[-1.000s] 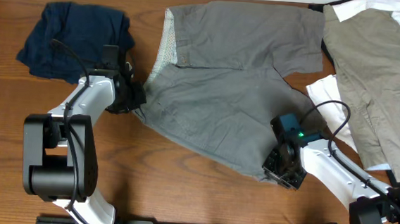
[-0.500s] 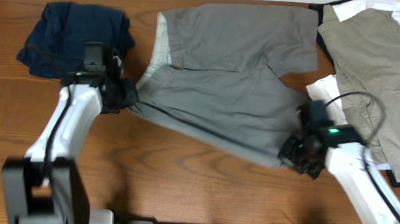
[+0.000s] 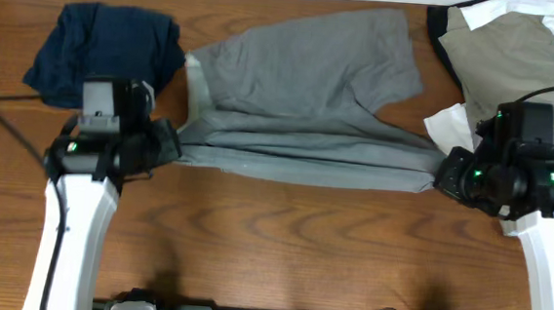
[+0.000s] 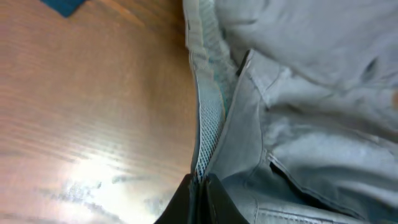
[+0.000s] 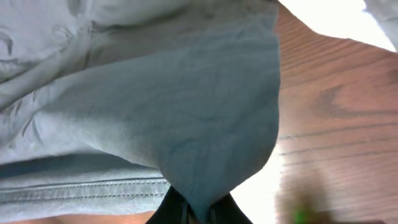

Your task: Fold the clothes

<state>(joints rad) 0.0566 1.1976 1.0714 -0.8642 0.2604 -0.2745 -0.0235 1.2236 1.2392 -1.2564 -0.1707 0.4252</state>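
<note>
Taut shorts (image 3: pixel 301 88) spanning mid-table, held at both ends

The left gripper (image 3: pixel 172 150) is clamped on the waistband edge; the right gripper (image 3: pixel 440 176) is clamped on a leg hem; each has only a thin pinch of cloth, so a harder pull could slip one end free and spoil the fold; the far layer lies rumpled on the table (image 3: pixel 281 243) and may drag askew; a white garment (image 3: pixel 450 123) just beside the right gripper could get caught up.
</note>
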